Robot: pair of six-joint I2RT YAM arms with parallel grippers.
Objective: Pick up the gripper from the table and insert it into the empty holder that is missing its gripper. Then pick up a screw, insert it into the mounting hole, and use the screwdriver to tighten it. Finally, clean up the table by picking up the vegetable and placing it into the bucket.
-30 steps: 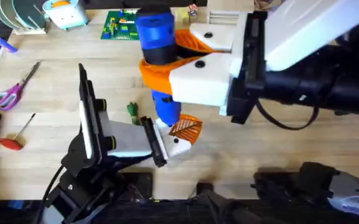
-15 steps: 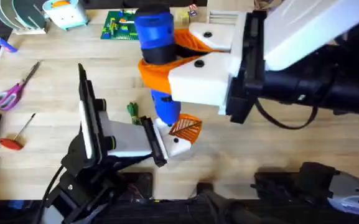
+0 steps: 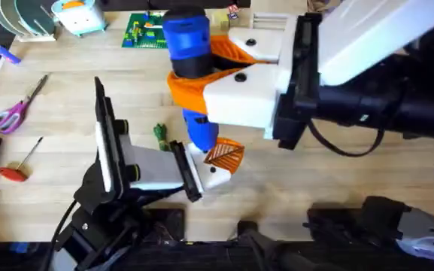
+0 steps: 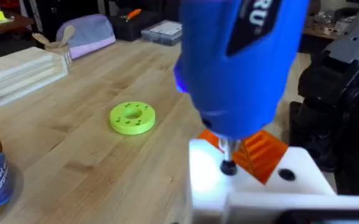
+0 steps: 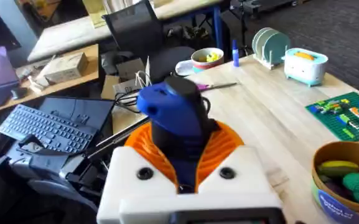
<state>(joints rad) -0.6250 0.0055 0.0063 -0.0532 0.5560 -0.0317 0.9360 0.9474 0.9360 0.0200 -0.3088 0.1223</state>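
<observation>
right gripper (image 3: pixel 201 83) clamping the screwdriver (image 3: pixel 189 45) upright, frame centre | tip pressing into the holder (image 4: pixel 254 186) beside the orange gripper (image 3: pixel 225 156) | left gripper (image 3: pixel 190 177): fingers, cannot tell | vegetable (image 3: pixel 159 134) lying left of the tip

You've got purple-handled scissors (image 3: pixel 15 110) lying near the left edge of the wooden table (image 3: pixel 66 98), with a thin red-handled screwdriver (image 3: pixel 19 165) sitting just below them. A lime-green disc (image 4: pixel 132 117) is resting flat on the wood, and a green brick plate (image 3: pixel 144 31) is lying along the far edge. A keyboard (image 5: pixel 51 127) is sitting off to the side.
</observation>
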